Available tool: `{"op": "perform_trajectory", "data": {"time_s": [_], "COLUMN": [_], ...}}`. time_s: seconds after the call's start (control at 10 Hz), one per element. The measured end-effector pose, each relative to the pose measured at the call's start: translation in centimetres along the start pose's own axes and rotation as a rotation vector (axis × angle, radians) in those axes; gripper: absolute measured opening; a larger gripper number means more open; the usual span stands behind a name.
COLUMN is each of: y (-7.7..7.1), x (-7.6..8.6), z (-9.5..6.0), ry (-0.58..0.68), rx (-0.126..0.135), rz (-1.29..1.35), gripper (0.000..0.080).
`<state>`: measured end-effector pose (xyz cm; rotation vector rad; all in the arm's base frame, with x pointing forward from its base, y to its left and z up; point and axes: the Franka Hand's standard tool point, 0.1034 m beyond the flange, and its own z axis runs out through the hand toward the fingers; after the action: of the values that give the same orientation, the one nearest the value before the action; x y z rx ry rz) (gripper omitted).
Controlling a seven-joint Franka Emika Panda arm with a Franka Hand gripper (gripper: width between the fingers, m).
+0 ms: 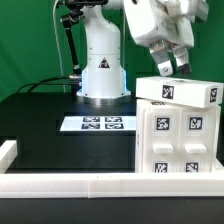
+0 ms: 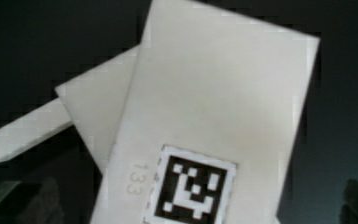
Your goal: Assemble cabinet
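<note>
Right now you look to be at the stage of fitting the top panel (image 1: 177, 92) onto the cabinet (image 1: 178, 138), or lining up to press or nudge it home; that is my reading from how things lie, not something shown outright.

Your pincer (image 1: 173, 66) hangs just above the panel, toward the end nearer the arm's base (image 1: 101, 75). From the exterior view its fingers point down at the panel, with a wide gap showing between the tips. Nothing sits between them, so I'd call it released and empty, though the fingers are small there and whether the tips touch the panel I cannot tell.

The cabinet stands directly below the pincer, upright on the black table (image 1: 45, 115), close against the white rail (image 1: 60, 182) along the near edge. Its tagged face looks toward the exterior camera. The panel lies across its top and seems to overhang a little on the side away from the base, slightly askew, not yet flush.

In the wrist view you see a white slab (image 2: 220, 95) with a tag (image 2: 194, 188) right under the pincer, and a second white edge (image 2: 43, 125) jutting out beside and below it. The fingers themselves show there, dark, at the two lower corners.

For the next move, you'd want to come straight down and seat or grip the panel squarely. Watch the overhang: a push off-centre could tip the panel or shift the whole cabinet.

The marker board (image 1: 97, 124) lies flat on the table, well apart from the pincer, in front of the base.
</note>
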<state>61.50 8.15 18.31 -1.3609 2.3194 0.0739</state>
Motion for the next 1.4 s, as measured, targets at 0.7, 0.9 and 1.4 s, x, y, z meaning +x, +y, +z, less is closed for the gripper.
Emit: {"op": "perform_trajectory", "data": {"time_s": [0.7,0.9,1.4], "y": [0.5,0.3,0.3], "x": [-0.3,-0.4,-2.5], "z": [-0.2,-0.1,0.0], "ry": [0.011,0.004,-0.031], "rx": [-0.038,-0.044,-0.151], "rz": [-0.459,-0.699,-1.259], "gripper": [0.0797,0.0797,0.0797]}}
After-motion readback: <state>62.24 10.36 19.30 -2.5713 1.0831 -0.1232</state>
